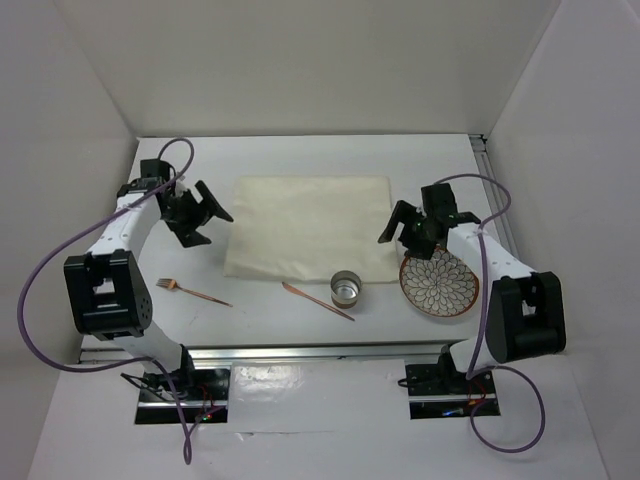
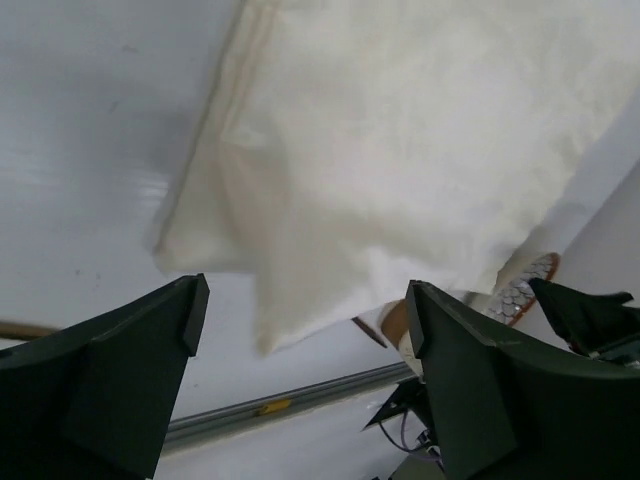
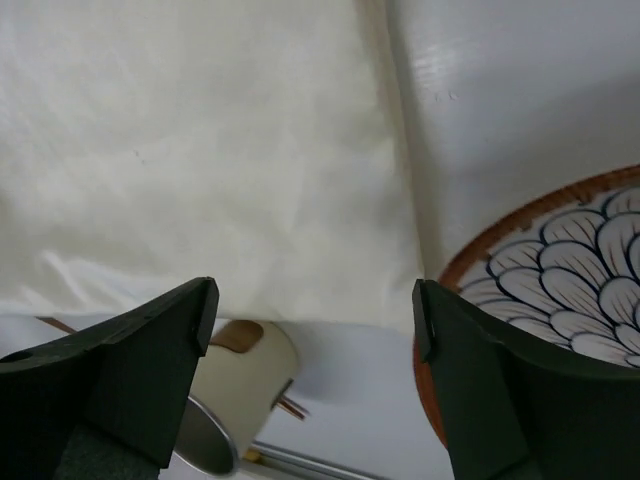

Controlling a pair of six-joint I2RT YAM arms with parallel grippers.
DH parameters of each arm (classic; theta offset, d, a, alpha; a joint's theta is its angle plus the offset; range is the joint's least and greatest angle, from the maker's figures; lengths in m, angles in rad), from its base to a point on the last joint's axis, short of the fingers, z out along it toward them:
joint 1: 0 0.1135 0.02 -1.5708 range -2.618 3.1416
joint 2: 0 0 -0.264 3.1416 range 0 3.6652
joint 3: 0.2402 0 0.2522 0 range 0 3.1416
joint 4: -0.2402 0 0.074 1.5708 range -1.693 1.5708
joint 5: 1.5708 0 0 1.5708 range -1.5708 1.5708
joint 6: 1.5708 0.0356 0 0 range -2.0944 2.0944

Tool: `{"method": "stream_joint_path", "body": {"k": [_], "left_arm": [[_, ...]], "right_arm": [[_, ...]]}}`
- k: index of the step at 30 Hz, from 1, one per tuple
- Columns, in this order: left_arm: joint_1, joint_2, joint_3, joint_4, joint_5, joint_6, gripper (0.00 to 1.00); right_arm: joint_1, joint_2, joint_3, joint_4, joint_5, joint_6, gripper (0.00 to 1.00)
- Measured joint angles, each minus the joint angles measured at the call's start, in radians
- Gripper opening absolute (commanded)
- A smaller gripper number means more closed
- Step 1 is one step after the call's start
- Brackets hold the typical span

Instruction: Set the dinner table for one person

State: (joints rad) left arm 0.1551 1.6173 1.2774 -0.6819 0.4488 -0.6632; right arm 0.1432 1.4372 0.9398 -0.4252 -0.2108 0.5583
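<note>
Cream cloth placemat (image 1: 308, 227) lies flat at the centre of the white dinner table (image 1: 300, 155), evidently as the base for the setting; left gripper (image 1: 212, 215) and right gripper (image 1: 392, 225) flank its left and right edges, both spread and holding nothing; plate (image 1: 440, 285), cup (image 1: 348, 288) and fork (image 1: 195, 291) lie toward the near edge, not yet arranged; no legible writing.

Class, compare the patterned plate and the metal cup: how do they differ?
The plate is wide and shallow; the cup is narrower with upright walls. The plate bears a petal pattern and brown rim; the cup is silvery inside and cream with brown outside. Both are round, upright and empty.
</note>
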Motion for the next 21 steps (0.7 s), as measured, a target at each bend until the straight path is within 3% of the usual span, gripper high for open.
{"method": "stream_joint_path", "body": {"k": [2,4,6,8,9,10,11,12,13,14,15,17,21], "left_arm": [[-0.002,0.0,-0.018,-0.043,-0.047,0.013,1.0],[-0.006,0.0,0.002,-0.086,-0.1,0.029,1.0],[-0.01,0.001,0.058,-0.116,-0.146,0.032,0.91],[-0.018,0.003,0.118,-0.117,-0.176,0.038,0.67],[-0.027,0.004,0.149,-0.112,-0.185,0.038,0.53],[-0.042,0.007,0.173,-0.101,-0.191,0.035,0.39],[-0.061,0.015,0.193,-0.09,-0.196,0.043,0.09],[-0.084,0.032,0.214,-0.088,-0.199,0.049,0.0],[-0.113,0.06,0.237,-0.081,-0.203,0.057,0.0],[-0.139,0.093,0.253,-0.072,-0.204,0.06,0.0],[-0.159,0.133,0.267,-0.065,-0.205,0.06,0.0],[-0.203,0.225,0.283,-0.051,-0.213,0.06,0.0],[-0.23,0.375,0.284,-0.053,-0.244,0.053,0.0]], "right_arm": [[0.0,-0.011,-0.016,-0.045,0.003,-0.008,1.0],[0.0,-0.021,0.001,-0.075,0.02,-0.019,1.0],[0.0,-0.032,0.037,-0.101,0.042,-0.029,1.0],[0.0,-0.033,0.091,-0.121,0.059,-0.037,0.95],[0.0,-0.033,0.117,-0.119,0.063,-0.042,0.88],[0.0,-0.032,0.145,-0.117,0.064,-0.048,0.68],[0.0,-0.029,0.166,-0.113,0.063,-0.058,0.57],[0.0,-0.022,0.186,-0.11,0.06,-0.058,0.47],[0.0,-0.005,0.207,-0.107,0.056,-0.06,0.36],[0.001,0.022,0.231,-0.105,0.05,-0.059,0.15],[0.001,0.055,0.253,-0.097,0.042,-0.066,0.08],[0.001,0.147,0.299,-0.093,0.03,-0.063,0.0],[0.001,0.321,0.334,-0.089,0.011,-0.057,0.0]]}}
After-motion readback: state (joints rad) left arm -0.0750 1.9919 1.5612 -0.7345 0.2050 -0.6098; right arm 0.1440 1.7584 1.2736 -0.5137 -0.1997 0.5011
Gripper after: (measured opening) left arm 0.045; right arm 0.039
